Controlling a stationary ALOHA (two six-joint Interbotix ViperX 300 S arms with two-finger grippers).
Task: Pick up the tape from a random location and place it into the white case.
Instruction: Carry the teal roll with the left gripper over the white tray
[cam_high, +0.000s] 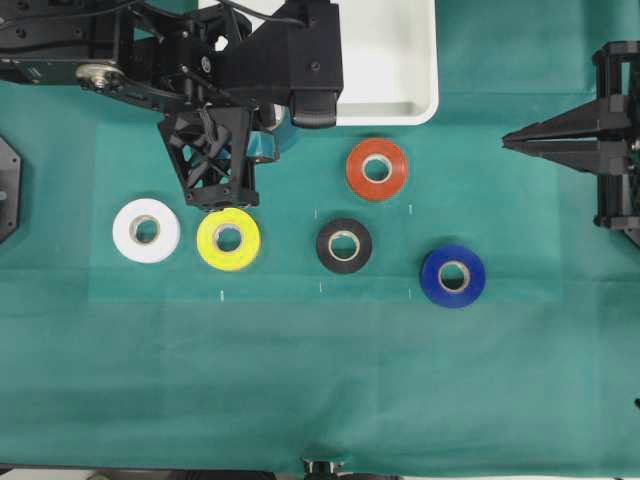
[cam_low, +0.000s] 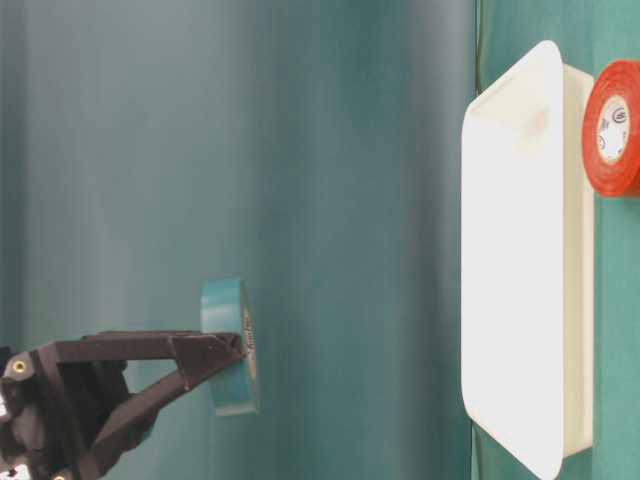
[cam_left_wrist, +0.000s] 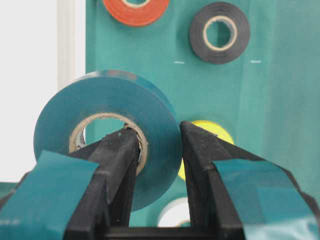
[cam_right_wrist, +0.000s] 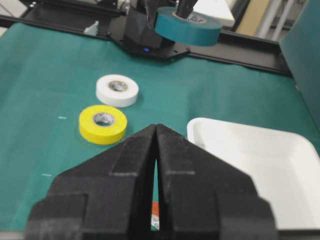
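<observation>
Teal cloth (cam_high: 320, 380) — rolls scattered, white case (cam_high: 400, 60) beyond.

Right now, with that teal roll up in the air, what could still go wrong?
The left gripper pinches only one wall of the tape, one finger through its core, so the roll might swing or slip. It may fall short of the white case, or drop near the yellow roll and white roll and knock them.

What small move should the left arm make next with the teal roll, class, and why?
Probably carry it sideways over the white case before releasing. The left gripper pinches the tape through its core, lifted off the cloth, and the overhead view shows it beside the case's corner, not above it.
</observation>
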